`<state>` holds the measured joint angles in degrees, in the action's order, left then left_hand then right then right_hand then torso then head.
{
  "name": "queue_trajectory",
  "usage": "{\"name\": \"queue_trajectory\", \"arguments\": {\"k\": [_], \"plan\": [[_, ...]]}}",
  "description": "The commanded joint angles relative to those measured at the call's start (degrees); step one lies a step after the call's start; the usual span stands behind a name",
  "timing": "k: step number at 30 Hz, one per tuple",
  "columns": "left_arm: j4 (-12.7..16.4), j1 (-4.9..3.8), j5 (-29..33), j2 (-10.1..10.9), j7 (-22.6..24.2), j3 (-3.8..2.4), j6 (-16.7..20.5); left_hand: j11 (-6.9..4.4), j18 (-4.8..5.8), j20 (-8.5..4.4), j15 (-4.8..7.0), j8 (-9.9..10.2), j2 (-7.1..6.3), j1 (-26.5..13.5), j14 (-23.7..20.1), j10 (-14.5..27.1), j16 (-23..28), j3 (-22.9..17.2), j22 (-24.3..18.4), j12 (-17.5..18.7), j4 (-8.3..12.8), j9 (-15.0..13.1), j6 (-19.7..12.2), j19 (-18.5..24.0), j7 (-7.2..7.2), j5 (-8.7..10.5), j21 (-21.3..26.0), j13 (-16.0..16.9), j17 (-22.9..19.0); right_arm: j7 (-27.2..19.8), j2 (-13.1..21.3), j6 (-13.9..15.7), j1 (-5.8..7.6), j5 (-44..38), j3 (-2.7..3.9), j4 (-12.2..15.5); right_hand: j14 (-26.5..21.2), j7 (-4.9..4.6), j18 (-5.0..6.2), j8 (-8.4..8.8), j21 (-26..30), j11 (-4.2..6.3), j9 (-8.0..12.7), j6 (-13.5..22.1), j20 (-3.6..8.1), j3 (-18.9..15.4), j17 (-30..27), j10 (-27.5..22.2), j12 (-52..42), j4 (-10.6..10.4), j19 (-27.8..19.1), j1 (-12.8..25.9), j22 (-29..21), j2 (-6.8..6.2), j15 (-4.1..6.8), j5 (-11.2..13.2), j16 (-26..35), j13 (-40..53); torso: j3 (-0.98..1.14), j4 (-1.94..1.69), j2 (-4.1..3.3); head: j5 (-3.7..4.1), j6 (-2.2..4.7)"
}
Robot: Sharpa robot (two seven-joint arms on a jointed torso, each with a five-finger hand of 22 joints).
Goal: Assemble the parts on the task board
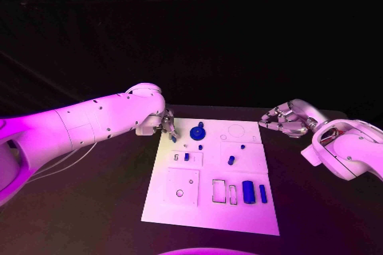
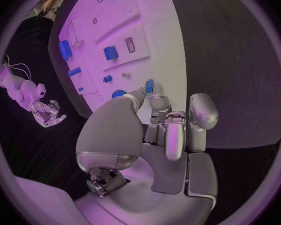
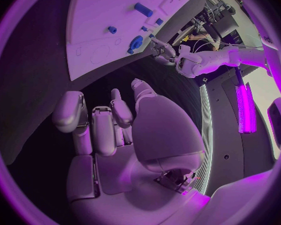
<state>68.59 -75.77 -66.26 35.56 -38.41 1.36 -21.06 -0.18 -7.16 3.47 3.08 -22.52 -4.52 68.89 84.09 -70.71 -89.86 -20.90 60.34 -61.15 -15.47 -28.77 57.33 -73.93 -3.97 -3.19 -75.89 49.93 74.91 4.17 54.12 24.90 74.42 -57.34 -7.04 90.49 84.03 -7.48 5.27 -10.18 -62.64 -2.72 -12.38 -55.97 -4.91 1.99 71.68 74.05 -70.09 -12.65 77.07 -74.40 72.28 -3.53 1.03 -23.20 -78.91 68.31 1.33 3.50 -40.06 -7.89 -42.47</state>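
Two hands work this scene, and each is placed for a different reason. The left hand [image 1: 165, 126] sits at the upper left corner of the task board [image 1: 209, 219] in the head view, apparently because a small blue part [image 2: 149, 86] is being taken from or set at the board's edge there; in the left wrist view two fingertips [image 2: 140, 92] are around this part, not yet closed on it, while the other fingers stay folded against the palm. The left arm [image 1: 88, 125] enters from the left edge and slopes down to the board. The right hand [image 1: 285, 121] waits off the board's upper right corner, over the black table [image 1: 96, 211], probably to keep clear; it holds nothing, its fingers curled loosely but apart. Other loose parts lie on the board: a blue gear [image 1: 197, 133] near the left hand and a blue cylinder [image 1: 248, 192] in the lower middle of the frame.
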Motion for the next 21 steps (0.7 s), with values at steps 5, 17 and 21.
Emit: {"name": "queue_trajectory", "arguments": {"k": [5, 17, 21], "plan": [[-0.02, 0.0, -0.24, -0.2, -0.15, 0.04, -1.08, -0.06, 1.17, -0.33, 0.3, -0.26, 0.03, 0.57, 5.91, -0.38, -0.14, -0.25, 0.05, -0.25, -0.03, -0.05, 0.28, 0.02, 0.13, -0.22, -0.26, 0.09, 15.09, -0.47, -0.03, -0.27, -0.02, -0.51, 0.02, 0.06, 1.97, -0.04, 0.58, -0.35, 0.02, -0.02, -0.08, 0.31, 0.18, -0.23, 0.06, -0.15, -0.19, -0.04, -0.21, -0.28, 0.07, -0.34, 0.42, -0.21, 0.14, 0.07, 0.02, -0.01, 0.02, -0.07, 0.05], [-0.05, 0.01, 0.54, -0.27, -0.14, 0.06, -0.8, -0.45, 1.18, -0.67, 0.68, -0.48, 0.54, 5.51, 5.91, -0.42, -0.14, -4.27, 0.17, 0.19, 3.44, -0.22, -0.16, -0.02, 0.49, -0.3, -0.32, -0.28, 15.09, -0.48, -0.02, -0.25, -0.02, -0.51, 0.02, 0.06, 1.97, -0.04, 0.58, -0.35, 0.02, -0.02, -0.08, 0.31, 0.18, -0.23, 0.06, -0.15, -0.19, -0.04, -0.21, -0.28, 0.07, -0.34, 0.42, -0.21, 0.14, 0.07, 0.01, 0.03, 0.02, -0.07, -0.03], [-0.04, 0.01, 1.15, -0.28, -0.11, 0.07, -0.56, -0.46, 1.22, -0.83, 0.77, -0.77, 0.71, 8.04, 5.91, -0.61, -0.14, -7.74, 0.3, 0.58, 6.33, -0.51, -0.55, -0.08, 0.43, -0.31, -0.39, -0.55, 15.09, -0.5, -0.02, -0.25, -0.02, -0.51, 0.02, 0.06, 1.97, -0.04, 0.58, -0.35, 0.02, -0.02, -0.08, 0.31, 0.18, -0.23, 0.06, -0.15, -0.19, -0.04, -0.21, -0.28, 0.07, -0.34, 0.42, -0.21, 0.14, 0.07, 0.03, 0.02, 0.02, -0.08, -0.1]]}}
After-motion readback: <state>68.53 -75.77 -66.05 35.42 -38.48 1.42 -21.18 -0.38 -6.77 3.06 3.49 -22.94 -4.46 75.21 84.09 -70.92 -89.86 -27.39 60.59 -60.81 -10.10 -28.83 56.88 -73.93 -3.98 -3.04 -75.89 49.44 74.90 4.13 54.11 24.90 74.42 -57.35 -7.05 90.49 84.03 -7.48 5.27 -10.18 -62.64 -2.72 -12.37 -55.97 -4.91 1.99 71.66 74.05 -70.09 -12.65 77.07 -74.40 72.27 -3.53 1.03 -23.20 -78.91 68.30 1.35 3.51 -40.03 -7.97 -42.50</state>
